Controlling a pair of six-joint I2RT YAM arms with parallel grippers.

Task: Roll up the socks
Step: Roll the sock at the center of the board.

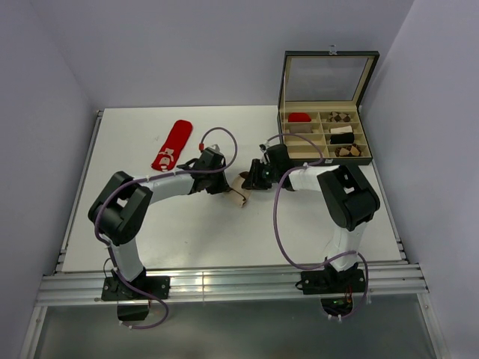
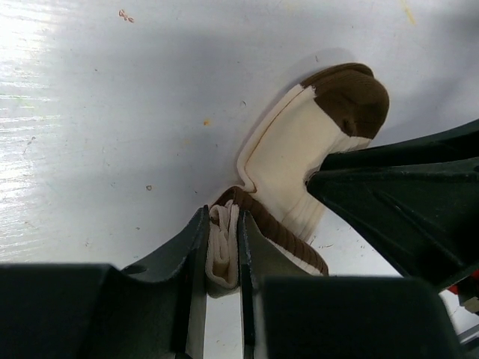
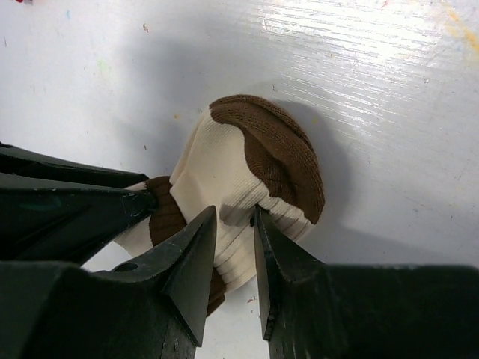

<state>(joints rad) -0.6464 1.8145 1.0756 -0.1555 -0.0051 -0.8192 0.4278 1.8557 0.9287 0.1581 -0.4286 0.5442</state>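
My left hand (image 2: 223, 250) is closed on a folded edge of the cream sock (image 2: 296, 146), my right hand (image 3: 235, 224) pinches its ribbed part, the sock lies bunched near the centre of the surface (image 1: 224, 235), and the red sock (image 1: 172, 144) lies flat at its 10 o'clock.

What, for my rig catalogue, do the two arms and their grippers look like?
The left arm and right arm have pale grey links between black joint housings, on black bases. A purple cable loops along each. The left gripper and right gripper each have two dark, tapering wedge-shaped fingers.
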